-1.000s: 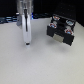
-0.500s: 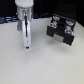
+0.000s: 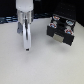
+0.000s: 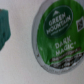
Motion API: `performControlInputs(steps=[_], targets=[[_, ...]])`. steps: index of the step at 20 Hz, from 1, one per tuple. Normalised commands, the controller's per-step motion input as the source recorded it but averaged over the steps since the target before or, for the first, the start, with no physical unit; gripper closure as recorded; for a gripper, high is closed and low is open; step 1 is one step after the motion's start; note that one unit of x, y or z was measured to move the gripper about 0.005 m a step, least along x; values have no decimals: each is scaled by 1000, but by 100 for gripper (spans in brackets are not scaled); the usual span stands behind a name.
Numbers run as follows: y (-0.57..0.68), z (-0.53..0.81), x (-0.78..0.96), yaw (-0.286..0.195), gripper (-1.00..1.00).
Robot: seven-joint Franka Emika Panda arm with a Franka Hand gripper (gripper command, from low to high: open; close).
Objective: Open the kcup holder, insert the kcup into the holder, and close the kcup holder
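Note:
The kcup (image 4: pixel 57 36) fills the wrist view: a round pod seen from above, with a green printed lid and a white rim, lying on the white table. A teal finger pad (image 4: pixel 4 27) shows beside it with a bare gap between them. In the exterior view my gripper (image 3: pixel 26 48) hangs low over the table at the exterior view's left, and it hides the kcup. The jaws look apart and hold nothing. The kcup holder (image 3: pixel 62 29), a black boxy unit with light slots, stands at the exterior view's right, well apart from the gripper.
The white table (image 3: pixel 45 65) spreads under everything. A dark background edge (image 3: pixel 7 20) runs along the back of the table.
The gripper has moved down, lower over the table. The kcup holder has not moved.

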Motion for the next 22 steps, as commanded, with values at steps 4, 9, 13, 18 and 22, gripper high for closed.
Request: performControlInputs(steps=[4, 9, 13, 18, 22], targets=[[45, 131, 0, 0, 100], [211, 755, 63, 0, 100], [279, 695, 105, 3, 100], [383, 669, 97, 18, 100], [477, 644, 70, 26, 100]])
